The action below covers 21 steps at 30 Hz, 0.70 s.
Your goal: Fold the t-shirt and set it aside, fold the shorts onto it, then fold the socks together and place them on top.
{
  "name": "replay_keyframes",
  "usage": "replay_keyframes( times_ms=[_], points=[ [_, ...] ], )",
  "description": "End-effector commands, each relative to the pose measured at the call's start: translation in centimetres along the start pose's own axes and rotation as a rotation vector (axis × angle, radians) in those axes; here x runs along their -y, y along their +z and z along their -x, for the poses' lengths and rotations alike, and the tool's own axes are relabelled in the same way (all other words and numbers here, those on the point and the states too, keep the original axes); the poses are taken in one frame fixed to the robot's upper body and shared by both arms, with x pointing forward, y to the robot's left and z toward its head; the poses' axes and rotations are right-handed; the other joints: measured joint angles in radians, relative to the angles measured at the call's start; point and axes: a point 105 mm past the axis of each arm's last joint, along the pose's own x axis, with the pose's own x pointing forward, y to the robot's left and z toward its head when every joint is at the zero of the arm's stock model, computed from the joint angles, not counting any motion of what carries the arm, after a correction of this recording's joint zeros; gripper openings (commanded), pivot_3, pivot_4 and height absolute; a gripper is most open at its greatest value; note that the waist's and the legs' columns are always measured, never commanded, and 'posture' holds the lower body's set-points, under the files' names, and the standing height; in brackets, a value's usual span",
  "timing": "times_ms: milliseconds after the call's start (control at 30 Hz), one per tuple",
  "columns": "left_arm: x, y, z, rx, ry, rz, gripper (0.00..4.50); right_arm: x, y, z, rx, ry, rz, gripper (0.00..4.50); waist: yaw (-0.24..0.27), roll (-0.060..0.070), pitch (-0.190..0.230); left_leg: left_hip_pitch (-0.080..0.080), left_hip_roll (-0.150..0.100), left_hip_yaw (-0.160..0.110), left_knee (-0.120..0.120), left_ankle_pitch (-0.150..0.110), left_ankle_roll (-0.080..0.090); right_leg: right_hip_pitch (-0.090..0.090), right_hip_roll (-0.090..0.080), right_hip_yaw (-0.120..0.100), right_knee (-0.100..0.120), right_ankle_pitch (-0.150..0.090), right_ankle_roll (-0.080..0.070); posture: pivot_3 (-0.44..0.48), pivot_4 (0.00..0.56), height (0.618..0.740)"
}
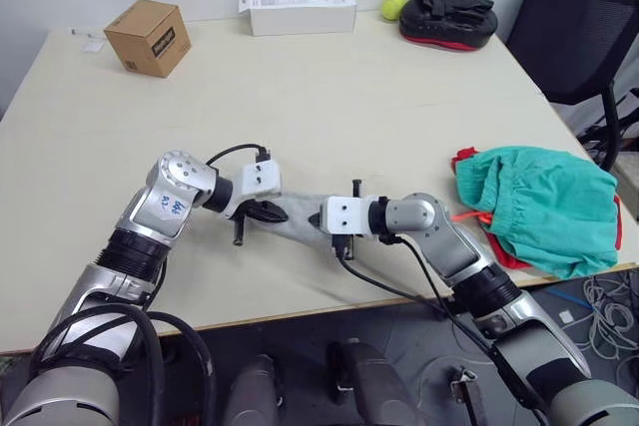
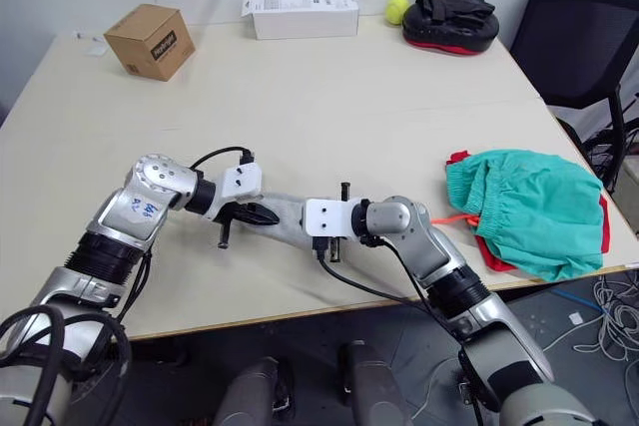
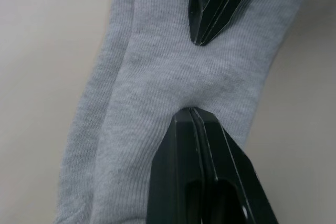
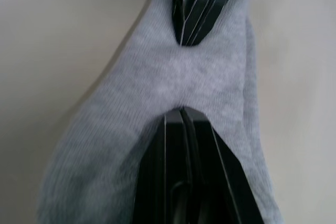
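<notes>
Grey socks [image 1: 300, 214] lie lengthwise between both arms, left gripper [image 3: 202, 74] and right gripper [image 4: 185, 74] each shut and resting on top near the middle.

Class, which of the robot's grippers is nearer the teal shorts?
Right. The right gripper sits on the socks, closer to the shorts; the left gripper rests on them too, farther from the shorts.

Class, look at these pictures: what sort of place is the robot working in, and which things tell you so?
Probably an office or lab room, not a home: a plain work table, a black office chair, a cardboard box and loose cables on the floor.
</notes>
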Motion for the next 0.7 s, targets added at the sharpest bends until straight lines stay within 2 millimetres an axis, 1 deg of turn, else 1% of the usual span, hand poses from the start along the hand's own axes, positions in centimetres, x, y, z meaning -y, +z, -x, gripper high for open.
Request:
replay_keyframes(
  times_ms=[33, 267, 333, 400, 467, 567, 633, 700],
  points=[
    [-1.4, 0.2, 0.2, -0.004, 0.064, -0.006, 0.02, 1.0, -2.4, 1.4, -0.091, -0.04, -0.004, 0.0, 0.002, 0.0, 0.0, 0.0, 0.0, 0.0, 0.0, 0.0, 0.0, 0.0, 0.0, 0.0, 0.0, 0.0, 0.0, 0.0, 0.15, 0.74],
    [-3.1, 0.5, 1.2, 0.027, 0.135, 0.015, 0.02, 2.0, -3.6, 2.7, -0.138, -0.074, 0.003, 0.0, 0.008, 0.0, 0.0, 0.0, -0.001, 0.0, 0.0, 0.0, 0.0, 0.0, 0.0, 0.0, 0.0, 0.0, 0.0, 0.0, 0.15, 0.74],
    [-3.5, 0.4, 1.7, 0.017, 0.158, 0.006, 0.02, 2.1, -4.0, 2.8, -0.154, -0.082, 0.007, 0.0, 0.008, 0.0, 0.0, 0.0, 0.0, 0.0, 0.0, 0.0, 0.0, 0.0, 0.0, 0.0, 0.0, 0.0, 0.0, 0.0, 0.15, 0.74],
    [-4.0, -0.2, 2.5, -0.006, 0.191, -0.006, 0.02, 2.3, -4.0, 2.8, -0.154, -0.092, 0.011, 0.0, 0.008, 0.0, 0.0, 0.0, 0.0, 0.0, 0.0, 0.0, 0.0, 0.0, 0.0, 0.0, 0.0, 0.0, 0.0, 0.0, 0.15, 0.74],
    [-4.1, -0.2, 3.2, 0.009, 0.19, -0.001, 0.02, 2.7, -3.4, 2.7, -0.134, -0.109, 0.008, 0.0, 0.008, 0.0, 0.0, 0.0, 0.0, 0.0, 0.0, 0.0, 0.0, 0.0, 0.0, 0.0, 0.0, 0.0, 0.0, 0.0, 0.15, 0.74],
    [-3.9, 1.5, 4.0, 0.118, 0.17, 0.028, 0.02, 3.7, -1.8, 2.7, -0.091, -0.144, 0.022, 0.0, 0.007, 0.0, 0.0, 0.0, 0.0, 0.0, 0.0, 0.001, 0.0, 0.0, 0.0, 0.0, 0.0, 0.0, 0.0, 0.0, 0.15, 0.74],
    [-3.9, 2.4, 3.9, 0.159, 0.163, 0.025, 0.02, 4.3, -0.3, 2.7, -0.053, -0.164, 0.034, 0.0, 0.008, 0.0, 0.0, 0.0, 0.0, 0.0, 0.0, 0.001, 0.0, 0.0, 0.0, 0.0, 0.0, 0.0, 0.0, 0.0, 0.15, 0.74],
    [-3.9, 2.7, 3.4, 0.159, 0.165, 0.017, 0.02, 4.5, 0.5, 2.6, -0.029, -0.172, 0.038, 0.0, 0.008, 0.0, 0.0, -0.001, 0.0, 0.0, 0.0, 0.001, 0.0, 0.0, 0.0, 0.0, -0.001, 0.0, 0.0, 0.0, 0.15, 0.74]
  ],
)
